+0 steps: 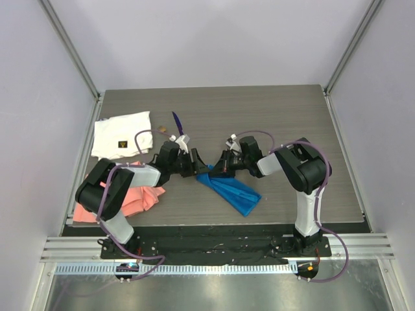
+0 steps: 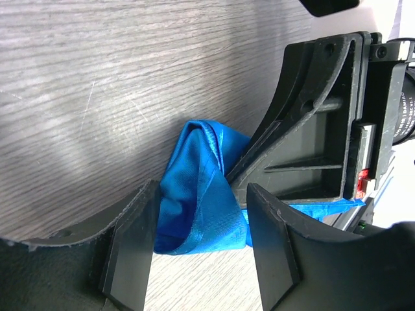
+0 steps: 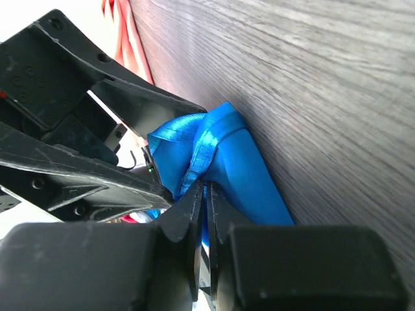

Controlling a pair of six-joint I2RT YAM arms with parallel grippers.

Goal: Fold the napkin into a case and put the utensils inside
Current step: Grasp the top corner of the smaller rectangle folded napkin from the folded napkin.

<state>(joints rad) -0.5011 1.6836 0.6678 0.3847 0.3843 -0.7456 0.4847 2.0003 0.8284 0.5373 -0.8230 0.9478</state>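
**Top external view.** The napkin [image 1: 232,191] lies on the tabletop [image 1: 279,116], folded into a narrow band. Its upper end sits between the left gripper [image 1: 193,166] and the right gripper [image 1: 218,170]. The rest trails from below the right gripper toward the arm bases. The purple utensil [image 1: 176,122] lies beyond the left gripper, well apart from the napkin. A small brown piece [image 1: 162,129] lies near it, and I cannot identify it at this size.

**Left wrist view.** The left gripper's jaws stand wide apart, with the bunched napkin end between them. Neither jaw presses the cloth.

**Right wrist view.** The right gripper's jaws are fully closed and pinch a hemmed fold of the napkin at their tips.

**Status.** I judge the folding to be partly done: the band is formed, but no finished case shows. Nothing has been inserted, so both utensil placements remain.
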